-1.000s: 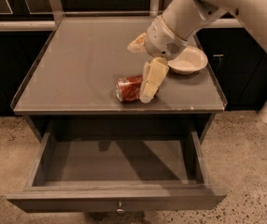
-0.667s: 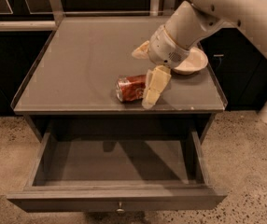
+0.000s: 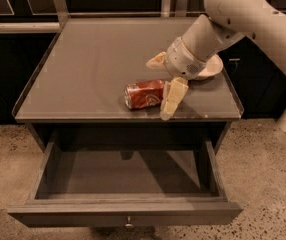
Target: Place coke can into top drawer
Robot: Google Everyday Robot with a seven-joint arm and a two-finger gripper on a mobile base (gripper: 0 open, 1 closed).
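The coke can (image 3: pixel 143 94) lies on its side on the grey tabletop (image 3: pixel 83 74), near the front edge, its silver end facing left. My gripper (image 3: pixel 158 88) is open, at the can's right end. One cream finger (image 3: pixel 173 99) reaches down just right of the can, touching or nearly touching it. The other finger (image 3: pixel 156 60) sits behind the can, apart from it. The top drawer (image 3: pixel 123 211) is pulled out below the tabletop, and its inside shows nothing in it. Its small metal knob (image 3: pixel 128 223) is at the front centre.
A cream round bowl (image 3: pixel 212 69) sits on the table's right side, partly hidden behind my arm (image 3: pixel 243 14). The tabletop has a raised rim. Dark cabinets stand behind and beside the table. A speckled floor lies around the drawer.
My gripper and arm have shifted slightly right along the table. The can lies in nearly the same spot, perhaps nudged a little right. The drawer has not moved.
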